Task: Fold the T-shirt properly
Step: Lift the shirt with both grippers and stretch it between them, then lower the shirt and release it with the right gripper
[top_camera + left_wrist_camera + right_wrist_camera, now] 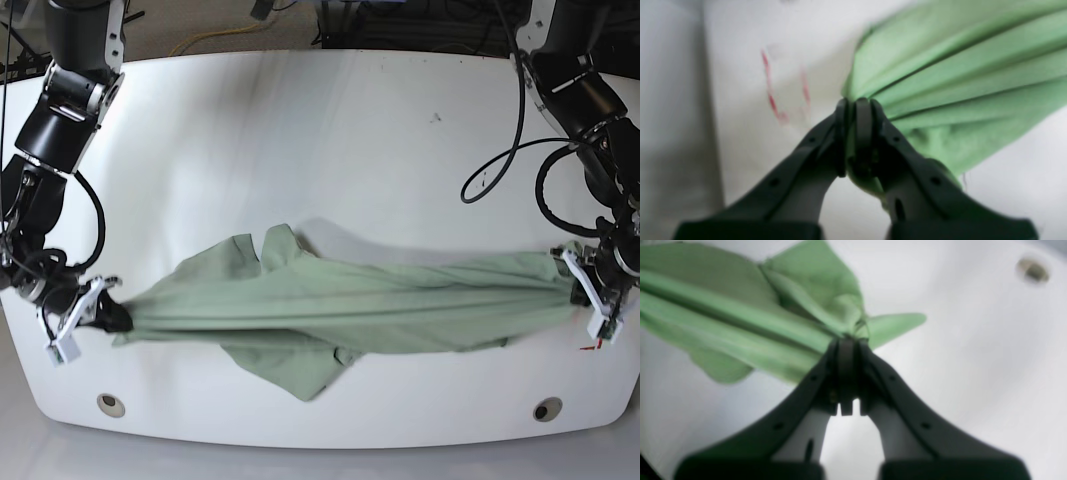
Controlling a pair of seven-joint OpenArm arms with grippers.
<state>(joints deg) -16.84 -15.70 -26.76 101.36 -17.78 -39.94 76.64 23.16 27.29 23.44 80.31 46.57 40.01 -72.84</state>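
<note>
Stretching across the front half of the white oval surface (330, 110), the pale sage-green soft-knit T-shirt (340, 310) hangs taut between both arms, gathered into long ridges. The left end effector (857, 103) is clamped tight on a bunch of fabric near the surface's right edge; the right end effector (847, 341) pinches the opposite end near the left edge. A loose flap droops toward the front edge. Judged from here, the cloth is being spread, so both arms should pull evenly and lower together, letting the ridges flatten without slipping from either grip.
</note>
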